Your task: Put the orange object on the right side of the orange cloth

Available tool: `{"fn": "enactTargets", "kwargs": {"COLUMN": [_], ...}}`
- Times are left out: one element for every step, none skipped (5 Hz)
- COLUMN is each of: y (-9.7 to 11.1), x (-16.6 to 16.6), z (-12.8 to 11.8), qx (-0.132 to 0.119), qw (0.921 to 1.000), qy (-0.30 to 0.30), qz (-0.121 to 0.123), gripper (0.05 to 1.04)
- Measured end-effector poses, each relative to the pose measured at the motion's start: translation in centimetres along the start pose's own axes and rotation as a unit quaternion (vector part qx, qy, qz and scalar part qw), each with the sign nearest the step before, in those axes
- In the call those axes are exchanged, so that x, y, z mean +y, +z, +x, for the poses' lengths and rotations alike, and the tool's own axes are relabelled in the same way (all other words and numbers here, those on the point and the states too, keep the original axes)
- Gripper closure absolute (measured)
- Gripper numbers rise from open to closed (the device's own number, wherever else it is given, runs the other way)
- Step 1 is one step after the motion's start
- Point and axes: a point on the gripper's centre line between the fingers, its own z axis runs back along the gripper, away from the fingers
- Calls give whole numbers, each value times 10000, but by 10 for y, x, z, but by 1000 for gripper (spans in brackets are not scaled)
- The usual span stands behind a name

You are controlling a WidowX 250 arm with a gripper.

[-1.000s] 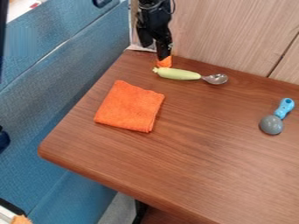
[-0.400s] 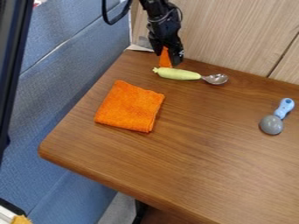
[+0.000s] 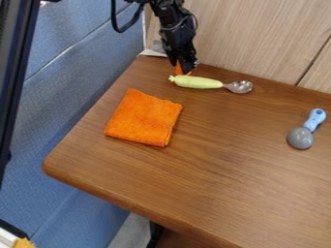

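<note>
The black gripper [image 3: 182, 64] hangs at the back edge of the table, near the wooden panel. Directly at its lower end is the orange object [image 3: 180, 69], largely hidden behind the gripper, with a small part showing just behind the spoon's green handle. The folded orange cloth [image 3: 143, 117] lies flat on the left part of the table, in front of the gripper and a little to its left.
A spoon with a pale green handle [image 3: 198, 82] lies right in front of the gripper. Farther right is a blue-handled scoop with a grey bowl [image 3: 300, 138]. The wooden panel [image 3: 259, 38] borders the table's [image 3: 213, 184] back edge.
Since the first frame the gripper has shifted slightly right and its pose has changed. Between the last two frames it has lowered and moved a bit left, covering more of the orange object.
</note>
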Motion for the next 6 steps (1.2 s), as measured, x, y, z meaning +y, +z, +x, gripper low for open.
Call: {"fn": "enactTargets", "kwargs": {"y": [0,0,6,38,76,100], "x": [-1,-3,-6,-7,-19,-41], "z": [0,0,-4,4,2,-8], "qx": [1,-9,103,138,365,639], "qw": [10000,10000,9999,9999,9988,9975], "qy": [10,20,16,64,74,56], "qz": [-1,-79,-107,42,316,312], "gripper": [548,548,548,548,548,548]}}
